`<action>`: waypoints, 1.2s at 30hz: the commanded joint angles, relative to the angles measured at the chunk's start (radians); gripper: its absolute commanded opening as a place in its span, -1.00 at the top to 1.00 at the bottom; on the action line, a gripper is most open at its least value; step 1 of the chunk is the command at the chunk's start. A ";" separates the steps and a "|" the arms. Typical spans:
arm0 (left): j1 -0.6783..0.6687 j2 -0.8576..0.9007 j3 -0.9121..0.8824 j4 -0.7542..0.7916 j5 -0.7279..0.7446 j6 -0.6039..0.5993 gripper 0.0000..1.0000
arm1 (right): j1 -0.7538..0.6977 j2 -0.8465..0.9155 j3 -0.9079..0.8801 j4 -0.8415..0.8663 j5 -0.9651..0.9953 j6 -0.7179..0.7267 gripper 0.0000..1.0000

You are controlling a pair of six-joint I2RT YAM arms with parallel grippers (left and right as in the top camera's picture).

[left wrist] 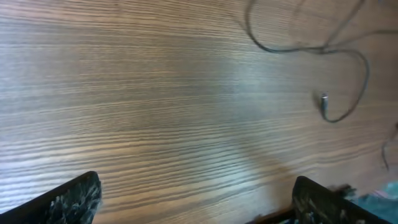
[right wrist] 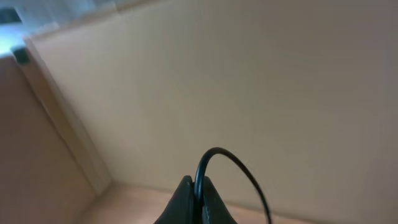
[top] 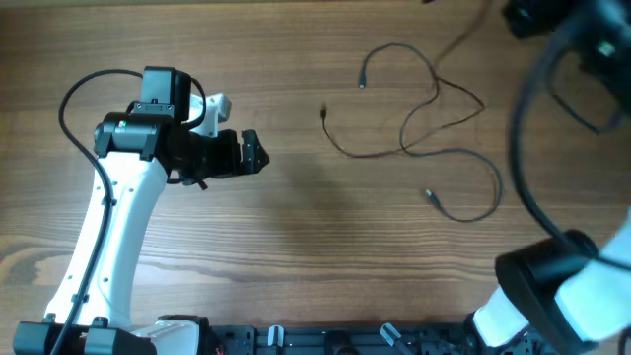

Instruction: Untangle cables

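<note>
Cables (top: 436, 89), loosely crossed just right of the counter's centre: right gripper (right wrist: 193, 193) clenched on 1 strand, left gripper (left wrist: 196, 193) released, well apart mid-counter; risk: pulling unpinned could drag everything, tightening crossings.

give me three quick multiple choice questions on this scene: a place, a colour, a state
1. Where on the table do the cables lie? A) right half B) left edge C) front edge
2. Cable colour? A) white B) black C) yellow
3. The left tool is: A) shut on a plug B) open, empty C) shut on a cable
1 A, overhead shows them right of centre; 2 B, thin dark cords on wood; 3 B, it stands wide open over bare wood.
</note>
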 commanded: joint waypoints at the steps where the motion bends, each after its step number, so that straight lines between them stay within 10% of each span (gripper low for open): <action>1: -0.028 0.005 0.005 -0.001 0.059 0.049 -1.00 | 0.003 -0.003 0.006 -0.018 0.111 -0.045 0.92; 5: -0.067 0.005 0.005 0.003 0.059 0.049 -1.00 | -0.062 -0.004 0.006 -0.023 0.234 -0.025 0.92; 12: -0.164 0.005 0.005 0.106 0.059 0.076 -1.00 | -0.027 0.014 0.005 -0.174 -0.225 -0.039 0.92; 13: -0.188 0.005 0.005 0.122 0.059 0.076 -1.00 | -0.014 0.017 0.005 -0.254 -0.193 -0.079 0.36; 14: -0.204 0.005 0.005 0.124 0.048 0.076 -1.00 | -0.014 0.026 0.005 -0.329 -0.072 -0.058 -0.85; 15: -0.210 0.005 0.005 0.123 0.034 0.075 -1.00 | -0.014 0.030 -0.023 -0.328 -0.014 -0.050 -0.99; 28: -0.208 0.005 0.005 0.117 -0.050 0.075 -1.00 | -0.018 0.021 -0.954 -0.247 0.237 0.372 -0.99; 36: -0.208 0.005 0.005 0.116 -0.050 0.074 -1.00 | -0.018 0.021 -1.455 0.105 0.187 -0.351 -0.99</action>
